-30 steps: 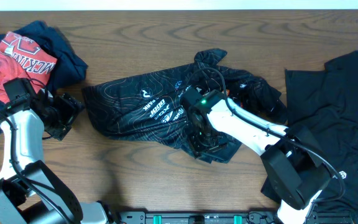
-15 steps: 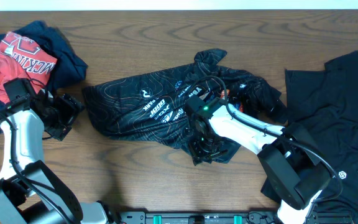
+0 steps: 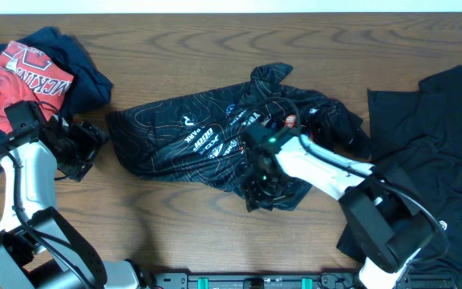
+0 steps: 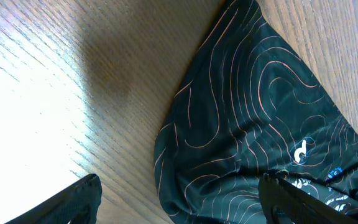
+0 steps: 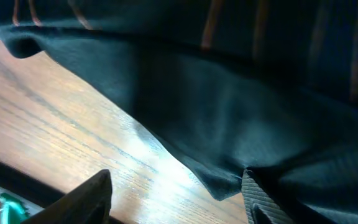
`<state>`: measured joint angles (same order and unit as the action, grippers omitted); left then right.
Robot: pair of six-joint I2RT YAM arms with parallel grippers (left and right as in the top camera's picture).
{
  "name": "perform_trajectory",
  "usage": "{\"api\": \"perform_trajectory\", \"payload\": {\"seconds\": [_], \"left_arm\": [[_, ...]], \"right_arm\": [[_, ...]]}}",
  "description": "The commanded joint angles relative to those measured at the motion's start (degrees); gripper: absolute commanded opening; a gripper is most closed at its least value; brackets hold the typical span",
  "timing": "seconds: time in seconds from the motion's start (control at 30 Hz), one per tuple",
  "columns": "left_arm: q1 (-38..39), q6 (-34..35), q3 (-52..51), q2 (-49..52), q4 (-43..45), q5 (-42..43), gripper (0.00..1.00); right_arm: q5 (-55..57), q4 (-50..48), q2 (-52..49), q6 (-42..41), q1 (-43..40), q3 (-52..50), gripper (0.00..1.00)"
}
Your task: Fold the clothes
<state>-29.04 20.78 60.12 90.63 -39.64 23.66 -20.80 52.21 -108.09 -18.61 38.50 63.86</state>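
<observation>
The black jersey (image 3: pixel 207 136) with thin contour lines and small logos lies crumpled across the table's middle. In the left wrist view its sleeve end (image 4: pixel 260 124) spreads over the wood. My left gripper (image 3: pixel 83 151) rests just left of the jersey and is open (image 4: pixel 179 205), and the cloth's edge lies just to the right of its fingers. My right gripper (image 3: pixel 263 191) sits low over the jersey's front hem. It is open (image 5: pixel 173 199), with bare wood between the fingers. A corner of the dark hem (image 5: pixel 222 186) hangs against the right finger (image 5: pixel 263 202).
A red printed shirt (image 3: pixel 22 76) on a navy garment (image 3: pixel 87 76) is heaped at the back left. A plain black garment (image 3: pixel 431 136) covers the right side. Bare wood (image 3: pixel 175 225) runs along the front edge, where a black rail (image 3: pixel 239 281) borders the table.
My right gripper has slid a little toward the table's front along the jersey's hem, and its jaws have spread slightly. The left arm has not moved.
</observation>
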Motion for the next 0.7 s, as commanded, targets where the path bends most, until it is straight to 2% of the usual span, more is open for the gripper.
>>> {"api": "perform_trajectory", "payload": {"seconds": [0.0, 0.07, 0.17, 0.2, 0.27, 0.5, 0.6, 0.67], "left_arm": [[0.1, -0.5, 0.2, -0.5, 0.0, 0.3, 0.82], [0.1, -0.5, 0.2, -0.5, 0.1, 0.3, 0.82], [0.1, -0.5, 0.2, -0.5, 0.0, 0.3, 0.82], [0.1, -0.5, 0.2, -0.5, 0.0, 0.3, 0.82], [0.1, -0.5, 0.2, -0.5, 0.0, 0.3, 0.82], [0.1, -0.5, 0.2, -0.5, 0.0, 0.3, 0.82], [0.1, -0.5, 0.2, -0.5, 0.0, 0.3, 0.82], [0.1, -0.5, 0.2, -0.5, 0.0, 0.3, 0.82]], "right_arm": [[1.2, -1.2, -1.7, 0.1, -3.5, -4.9, 0.61], [1.3, -1.1, -1.7, 0.6, -4.9, -6.1, 0.51], [1.3, -1.2, -1.7, 1.1, -6.6, -7.1, 0.46], [1.3, -1.3, -1.7, 1.1, -7.0, -7.3, 0.46], [1.3, -1.3, -1.7, 1.1, -7.6, -7.6, 0.54], [7.4, -2.3, -1.7, 1.1, -9.2, -7.7, 0.61], [6.8, -3.2, -1.7, 1.1, -11.9, -7.3, 0.60], [6.8, -3.2, -1.7, 2.0, -14.3, -6.6, 0.55]]}}
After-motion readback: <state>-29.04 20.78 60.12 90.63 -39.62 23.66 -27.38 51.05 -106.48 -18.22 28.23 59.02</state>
